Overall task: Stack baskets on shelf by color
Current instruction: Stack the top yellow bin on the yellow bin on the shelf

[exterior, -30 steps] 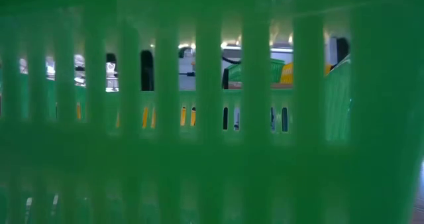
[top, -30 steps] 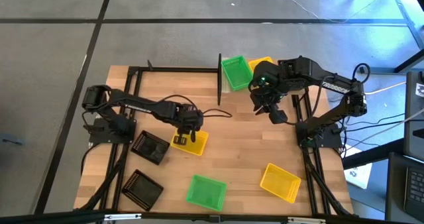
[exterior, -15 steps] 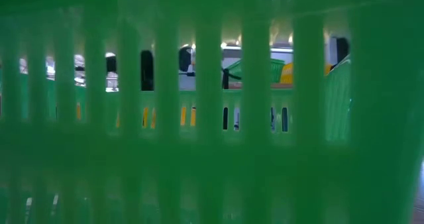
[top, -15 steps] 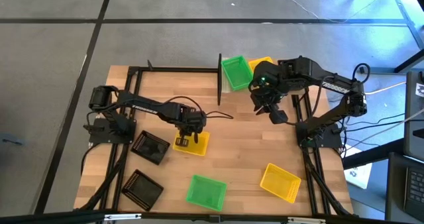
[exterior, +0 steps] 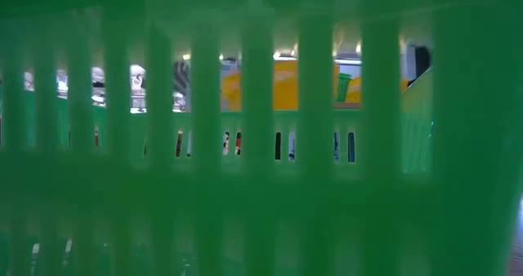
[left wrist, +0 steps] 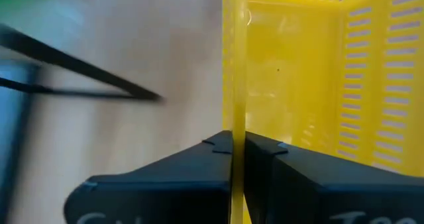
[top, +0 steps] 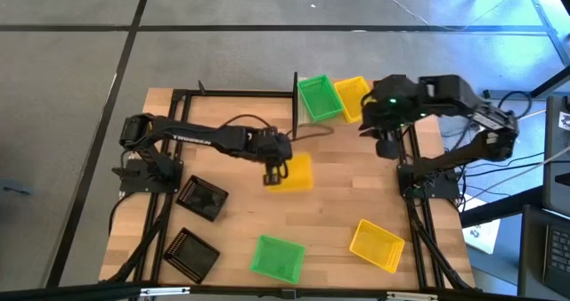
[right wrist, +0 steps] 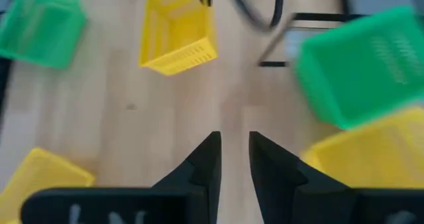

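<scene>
yellow basket point(top: 295, 173) upright, mouth up, left-to-right

High view looks straight down; low view — pressed against green basket point(exterior: 261, 186) mesh.

My left gripper point(left wrist: 237, 159) pinches smooth, glossy yellow plastic basket point(left wrist: 311, 78); the tabletop point(top: 338, 190) is pale matt wood.

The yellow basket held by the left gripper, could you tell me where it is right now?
In the high view the yellow basket sits mid-table, pinched by the left gripper, below the green basket.
</scene>
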You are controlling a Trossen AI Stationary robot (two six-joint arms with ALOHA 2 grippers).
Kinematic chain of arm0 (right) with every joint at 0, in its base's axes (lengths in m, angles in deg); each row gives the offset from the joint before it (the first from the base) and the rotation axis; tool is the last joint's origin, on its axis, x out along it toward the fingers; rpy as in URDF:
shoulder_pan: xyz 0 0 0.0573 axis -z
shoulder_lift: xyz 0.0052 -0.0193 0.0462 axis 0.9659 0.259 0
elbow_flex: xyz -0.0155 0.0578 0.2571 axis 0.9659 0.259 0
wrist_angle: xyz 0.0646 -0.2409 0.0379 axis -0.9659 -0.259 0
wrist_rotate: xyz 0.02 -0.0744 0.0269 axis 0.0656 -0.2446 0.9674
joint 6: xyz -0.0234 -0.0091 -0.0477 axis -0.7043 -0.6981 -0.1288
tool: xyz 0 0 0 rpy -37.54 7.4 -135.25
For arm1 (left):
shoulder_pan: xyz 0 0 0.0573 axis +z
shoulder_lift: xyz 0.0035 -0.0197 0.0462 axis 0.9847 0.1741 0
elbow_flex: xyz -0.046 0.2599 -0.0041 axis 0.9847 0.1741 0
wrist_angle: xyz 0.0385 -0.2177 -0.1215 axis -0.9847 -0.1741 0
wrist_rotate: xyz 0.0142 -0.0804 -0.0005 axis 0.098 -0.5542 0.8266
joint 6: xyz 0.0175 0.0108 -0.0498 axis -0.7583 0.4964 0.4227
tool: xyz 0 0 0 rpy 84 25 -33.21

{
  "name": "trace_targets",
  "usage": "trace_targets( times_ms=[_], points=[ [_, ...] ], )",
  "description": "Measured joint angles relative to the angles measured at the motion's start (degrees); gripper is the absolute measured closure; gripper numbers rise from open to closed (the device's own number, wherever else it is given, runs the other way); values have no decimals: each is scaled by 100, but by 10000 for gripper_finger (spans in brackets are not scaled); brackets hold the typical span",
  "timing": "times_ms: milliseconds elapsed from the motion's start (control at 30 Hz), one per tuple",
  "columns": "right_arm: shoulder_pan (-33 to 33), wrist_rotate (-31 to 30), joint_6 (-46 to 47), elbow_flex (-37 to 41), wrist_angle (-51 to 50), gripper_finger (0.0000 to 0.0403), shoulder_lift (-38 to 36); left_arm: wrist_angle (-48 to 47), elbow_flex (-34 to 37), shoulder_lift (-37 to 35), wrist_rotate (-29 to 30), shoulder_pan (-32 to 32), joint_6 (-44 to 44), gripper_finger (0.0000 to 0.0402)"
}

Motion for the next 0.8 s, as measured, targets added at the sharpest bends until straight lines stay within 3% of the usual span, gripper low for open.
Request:
trace_targets(
  times_ms=[333,600,800],
  points=[
    [-835,-2005,-18,-6,275,327,-523,99,-1556,-11,2991,-170,-656,401],
    [-941,-2079,-360,-7,920,327,-381,1192,-1813,-13,4390,-144,-1763,401],
    [-941,-2689,-408,-7,2185,327,-165,1722,-1813,-11,4538,5,-1972,401]
  ],
)
